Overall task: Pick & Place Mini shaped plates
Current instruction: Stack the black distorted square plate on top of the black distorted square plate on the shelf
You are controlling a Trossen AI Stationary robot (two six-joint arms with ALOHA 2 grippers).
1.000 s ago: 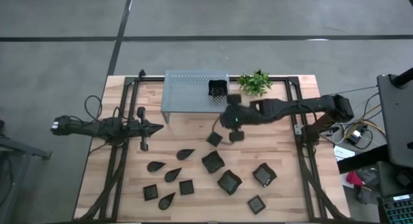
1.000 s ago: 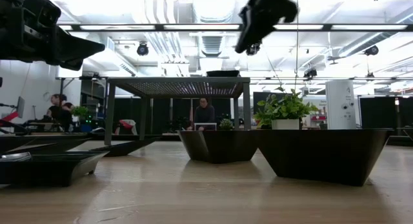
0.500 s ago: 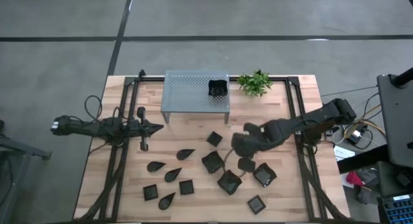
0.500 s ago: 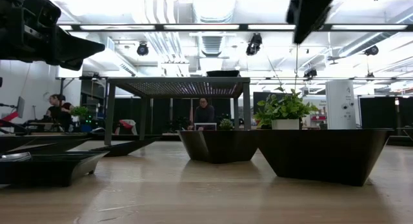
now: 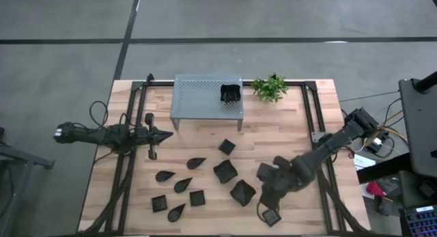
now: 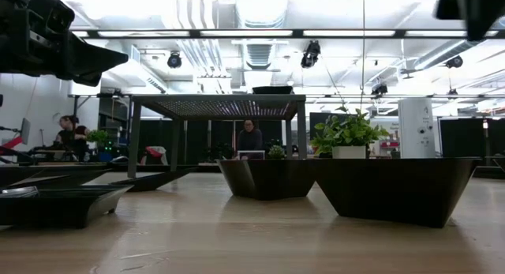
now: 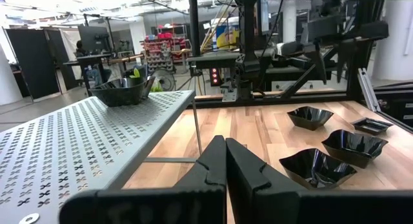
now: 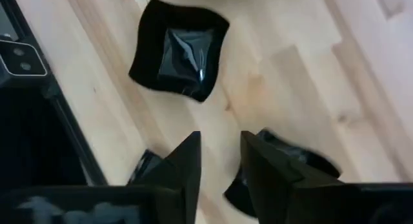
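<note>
— Several glossy black mini shaped plates lie toward the near edge of the pale wooden tabletop. Tiny squares and leaf shapes are grouped at the near left, and one tiny square plate sits alone at the near right.

— And the right pincer?

— Just behind that lone square, above the wood, with its arm reaching in from the right side. Its fingers stand apart with bare wood showing between them (nothing gripped). In its wrist view a wavy-edged square plate lies flat ahead of the fingers. The rim of another dish shows beside one finger, but I cannot tell whether they touch.

— What lies beside it?

— Two larger wavy-edged squares just to its left, close together. A small square and a leaf shape lie a little farther back.

— The left pincer?

— It waits above the left middle of the tabletop, pointing toward the centre, its fingers pressed together and empty.

— And at the far edge?

— A grey perforated metal shelf stands there with one black dish on its right end. A small green plant is just to the right of it.
</note>
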